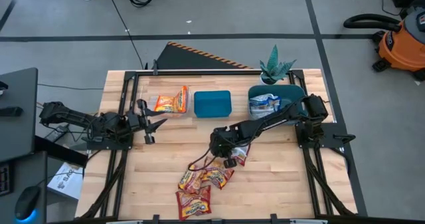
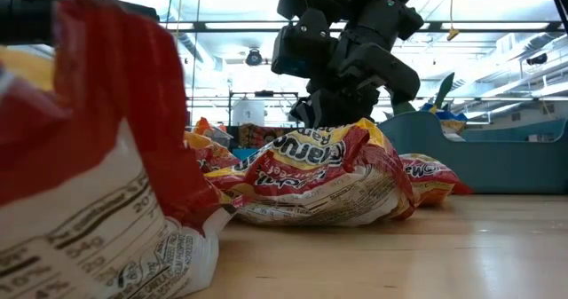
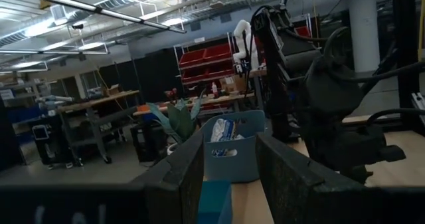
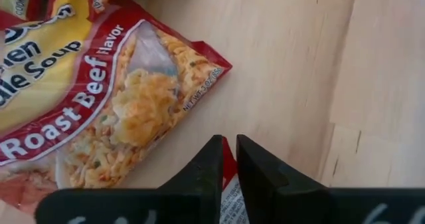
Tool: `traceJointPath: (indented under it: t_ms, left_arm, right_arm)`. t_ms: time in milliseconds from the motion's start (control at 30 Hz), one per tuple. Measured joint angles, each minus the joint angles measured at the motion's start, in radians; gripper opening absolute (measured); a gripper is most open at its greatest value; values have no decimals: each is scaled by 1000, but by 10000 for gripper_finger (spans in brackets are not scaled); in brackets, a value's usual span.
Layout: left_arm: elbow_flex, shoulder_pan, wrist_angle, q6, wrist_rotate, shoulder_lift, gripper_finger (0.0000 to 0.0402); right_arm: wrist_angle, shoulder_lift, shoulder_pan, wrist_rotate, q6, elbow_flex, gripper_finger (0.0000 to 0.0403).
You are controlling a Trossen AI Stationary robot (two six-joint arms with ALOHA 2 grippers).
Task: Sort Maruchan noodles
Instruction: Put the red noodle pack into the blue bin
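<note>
Five red-and-yellow packets (image 1: 199,184) lie under the right end effector (image 1: 234,159).

Red-yellow packet (image 4: 99,104): "Roast Beef Flavor", "Soup".

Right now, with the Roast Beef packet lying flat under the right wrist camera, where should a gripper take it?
Pinch the crimped end seam of the Roast Beef packet, coming from above: it lies flat, the noodle block bulges mid-pack, and that end juts over bare table. The right gripper is slightly open over another red packet; the left gripper waits open.
</note>
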Motion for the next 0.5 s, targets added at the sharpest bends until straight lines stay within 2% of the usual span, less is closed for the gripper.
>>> traceJointPath:
  t_ms: [167, 333, 500]
  left_arm:
    - [0, 0, -23, -42, 0, 0, 142]
    - [0, 0, -41, -71, 0, 0, 142]
    - [0, 0, -44, -78, 0, 0, 142]
  right_arm:
    - [17, 0, -2, -1, 33, 0, 60]
    - [35, 0, -16, -81, 75, 0, 103]
    - [29, 0, -17, -39, 29, -24, 132]
